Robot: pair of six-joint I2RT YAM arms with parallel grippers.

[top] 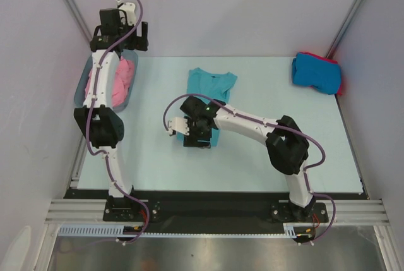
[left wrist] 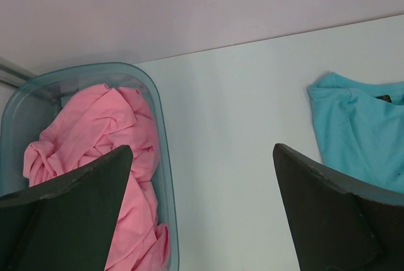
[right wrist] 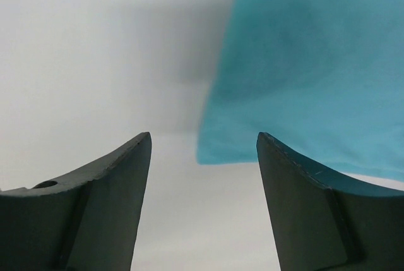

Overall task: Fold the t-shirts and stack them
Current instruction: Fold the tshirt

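Observation:
A teal t-shirt (top: 212,83) lies flat at the table's middle back, collar away from the arms. It also shows in the left wrist view (left wrist: 361,137). My right gripper (top: 197,131) is open and empty over the shirt's near hem. In the right wrist view one bottom corner of the teal shirt (right wrist: 303,62) lies just ahead of the open gripper (right wrist: 203,137), apart from the fingers. A crumpled pink t-shirt (top: 124,80) (left wrist: 101,133) fills the tub. My left gripper (top: 122,38) (left wrist: 202,151) is open, empty and raised above the tub's far end. A folded bright blue t-shirt (top: 314,71) lies on a red one (top: 339,81) at the back right.
The grey-blue plastic tub (top: 81,89) (left wrist: 159,114) stands at the table's left edge against the wall. The pale table (top: 158,157) is enclosed by walls left, right and behind. The folded stack sits close to the right wall.

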